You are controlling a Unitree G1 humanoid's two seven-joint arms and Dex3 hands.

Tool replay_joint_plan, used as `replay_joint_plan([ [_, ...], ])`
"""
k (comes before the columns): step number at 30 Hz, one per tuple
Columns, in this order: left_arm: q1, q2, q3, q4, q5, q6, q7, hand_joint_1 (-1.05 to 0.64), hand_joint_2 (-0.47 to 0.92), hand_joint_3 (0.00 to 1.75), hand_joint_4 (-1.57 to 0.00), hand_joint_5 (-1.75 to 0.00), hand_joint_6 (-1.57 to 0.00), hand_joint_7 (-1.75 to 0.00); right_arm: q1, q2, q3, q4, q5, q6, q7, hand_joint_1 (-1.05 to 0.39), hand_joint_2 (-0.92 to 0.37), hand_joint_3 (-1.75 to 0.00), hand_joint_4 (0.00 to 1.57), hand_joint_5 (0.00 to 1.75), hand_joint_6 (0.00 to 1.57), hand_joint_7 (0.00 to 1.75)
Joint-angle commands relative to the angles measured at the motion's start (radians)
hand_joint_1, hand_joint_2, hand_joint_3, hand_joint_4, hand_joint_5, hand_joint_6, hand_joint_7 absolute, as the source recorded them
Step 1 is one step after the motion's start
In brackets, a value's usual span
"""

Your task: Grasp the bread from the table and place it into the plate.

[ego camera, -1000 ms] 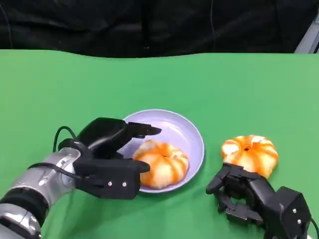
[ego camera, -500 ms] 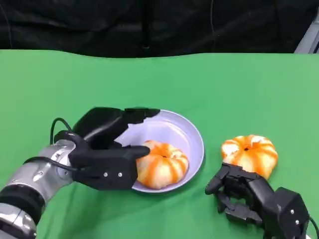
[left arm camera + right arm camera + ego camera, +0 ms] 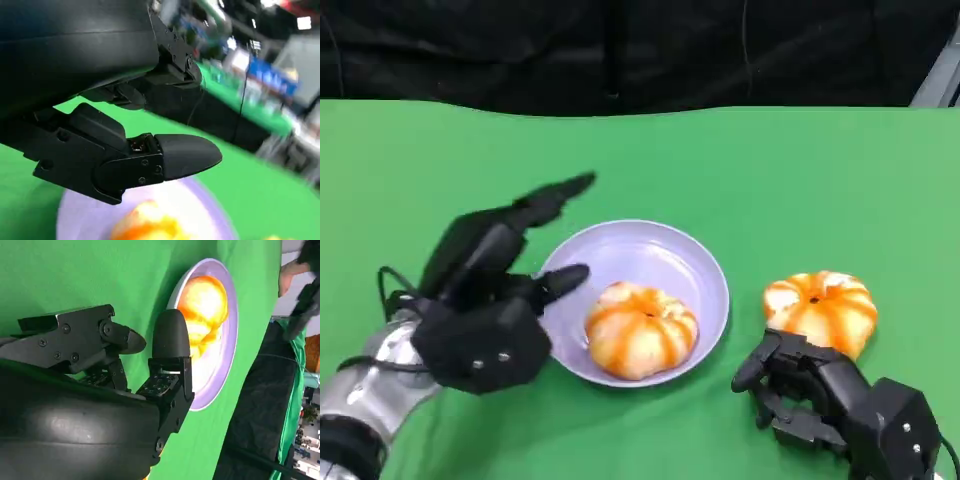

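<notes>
Hands: left hand [image 3: 485, 300] raised just left of the plate [image 3: 695, 262], fingers [image 3: 555, 192] spread apart and holding nothing, one fingertip over the plate's left rim; right hand [image 3: 830, 400] low on the green table [image 3: 770, 170], fingers curled in on nothing, just below the second bread [image 3: 820, 308]; whether it touches that bread cannot be told. One bread [image 3: 640, 328] lies in the lavender plate, toward its near side; second bread rests on the table right of the plate, apart from it.
</notes>
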State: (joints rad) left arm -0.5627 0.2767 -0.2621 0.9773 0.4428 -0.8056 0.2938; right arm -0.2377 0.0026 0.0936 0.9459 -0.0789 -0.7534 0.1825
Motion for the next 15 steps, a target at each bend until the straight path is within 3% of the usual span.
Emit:
replay_joint_plan([
  [1,0.04,0.009,0.061,0.016,-0.081,-0.055,-0.027,-0.86,0.92,0.71,-0.56,-0.01,-0.35,-0.01,0.014,-0.017,0.003,0.019,-0.014,0.02,0.002,0.05,-0.9,-0.57,0.68,1.75,0.71,1.36],
  [15,0.134,-0.018,0.22,0.077,-0.305,-0.165,-0.191,-0.82,0.92,0.65,-0.66,-0.04,-0.4,-0.02,0.014,-0.019,-0.004,0.02,0.002,0.028,0.021,0.06,-0.91,-0.58,0.68,1.75,0.71,1.36],
])
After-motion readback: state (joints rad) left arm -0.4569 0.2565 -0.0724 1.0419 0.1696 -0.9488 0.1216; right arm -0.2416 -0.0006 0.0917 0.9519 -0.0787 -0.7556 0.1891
